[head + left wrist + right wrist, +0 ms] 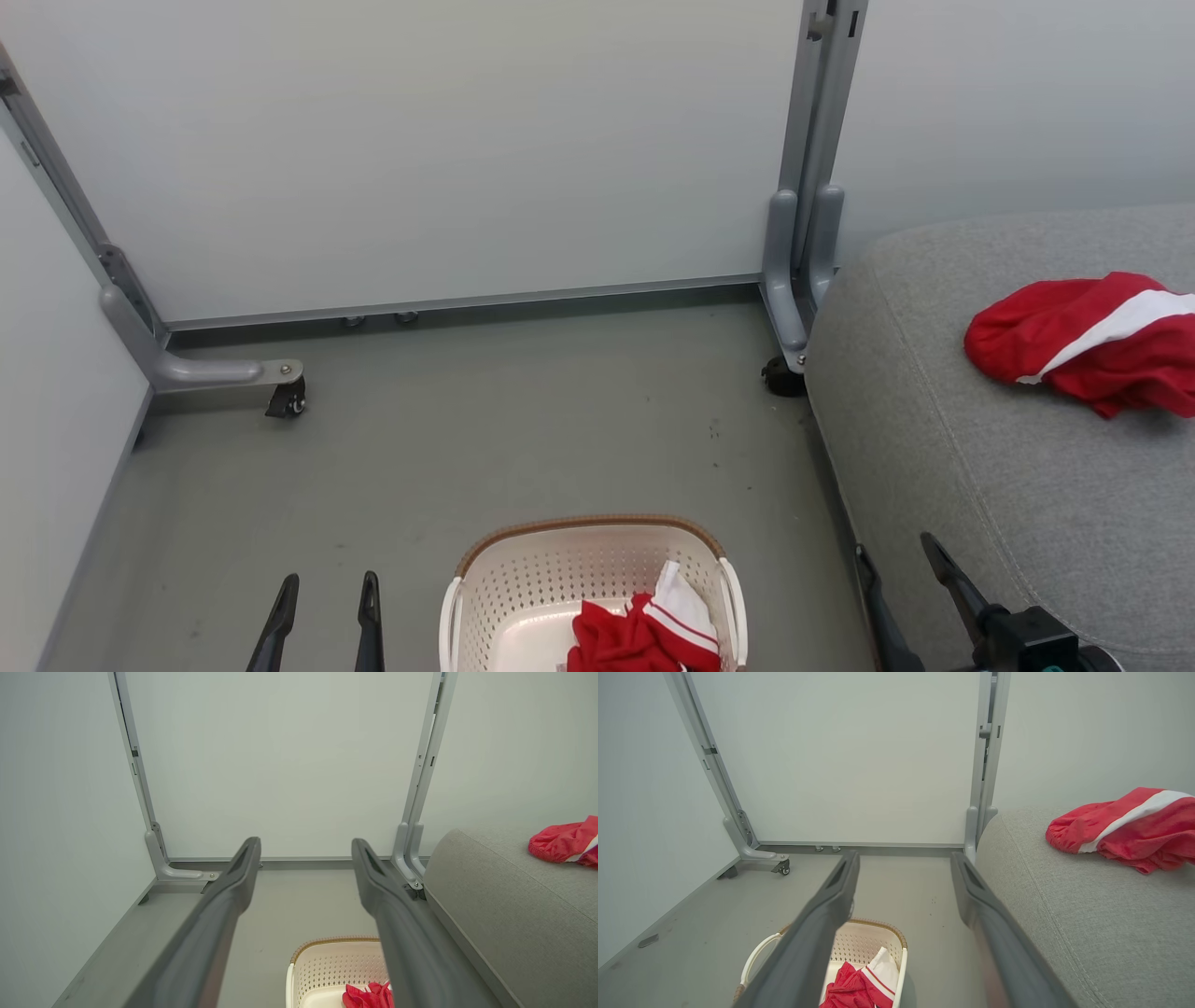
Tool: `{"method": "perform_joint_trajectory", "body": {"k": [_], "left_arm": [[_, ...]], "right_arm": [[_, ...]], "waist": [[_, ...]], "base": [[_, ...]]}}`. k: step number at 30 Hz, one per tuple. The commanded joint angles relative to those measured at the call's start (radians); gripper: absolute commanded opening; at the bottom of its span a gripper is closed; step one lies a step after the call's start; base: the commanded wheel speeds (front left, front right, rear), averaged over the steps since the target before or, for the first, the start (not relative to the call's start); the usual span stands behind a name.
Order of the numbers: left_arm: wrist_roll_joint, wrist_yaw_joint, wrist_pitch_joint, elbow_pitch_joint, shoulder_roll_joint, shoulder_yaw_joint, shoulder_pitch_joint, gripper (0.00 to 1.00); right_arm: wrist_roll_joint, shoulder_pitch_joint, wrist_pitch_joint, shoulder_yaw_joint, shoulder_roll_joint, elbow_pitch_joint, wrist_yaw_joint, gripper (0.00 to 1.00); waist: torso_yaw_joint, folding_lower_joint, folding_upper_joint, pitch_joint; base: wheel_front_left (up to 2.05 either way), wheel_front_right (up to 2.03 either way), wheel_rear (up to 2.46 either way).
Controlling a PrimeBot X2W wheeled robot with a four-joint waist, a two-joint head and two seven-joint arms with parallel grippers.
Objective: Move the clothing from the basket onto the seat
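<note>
- The left gripper (330, 581) is hanging over the floor (523, 420) just left of the basket (588, 524). Its two long dark fingers are standing apart and are holding nothing.
- The right gripper (893, 546) is hovering between the basket and the edge of the seat (980, 485). It is also spread and empty, and I think it is waiting for the next pick.
- One red garment (1074, 345) is lying crumpled on the grey seat, well apart from the basket, and is showing a wide white band. By this, about half of the task is looking done.
- The second red garment (621, 644) is sitting bunched inside the basket, toward its right wall, with a white panel standing up from the red folds.
- The basket is of stiff cream plastic with many small holes, a brown woven-look rim and white handles. It is standing on the floor close beside the seat, so the carrying way is short.
- The seat is looking soft and rounded, with stitched seams.
- The fabric is probably going to sag, so pinching a high fold seems wise.
</note>
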Motion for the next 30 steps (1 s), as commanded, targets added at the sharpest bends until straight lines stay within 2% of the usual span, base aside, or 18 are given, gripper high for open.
{"method": "perform_joint_trajectory", "body": {"k": [1, 18, 30], "left_arm": [[0.011, -0.003, 0.000, 0.002, 0.000, -0.002, -0.015, 1.00], [0.017, -0.010, 0.000, 0.011, 0.000, -0.009, -0.029, 1.00], [0.020, -0.034, -0.001, 0.033, 0.000, -0.012, -0.077, 1.00]], "right_arm": [[0.004, -0.002, -0.003, 0.003, -0.004, -0.002, -0.001, 1.00], [0.006, -0.013, -0.003, 0.008, -0.004, -0.008, -0.001, 1.00], [-0.016, -0.040, -0.003, -0.016, -0.004, -0.028, -0.001, 1.00]], "waist": [[0.001, 0.0001, 0.0000, 0.001], [0.001, 0.0001, 0.0000, 0.051], [0.000, 0.0001, 0.0000, 0.178]], "base": [[0.00, 0.00, 0.00], [0.00, 0.00, 0.00], [0.00, 0.00, 0.00]]}}
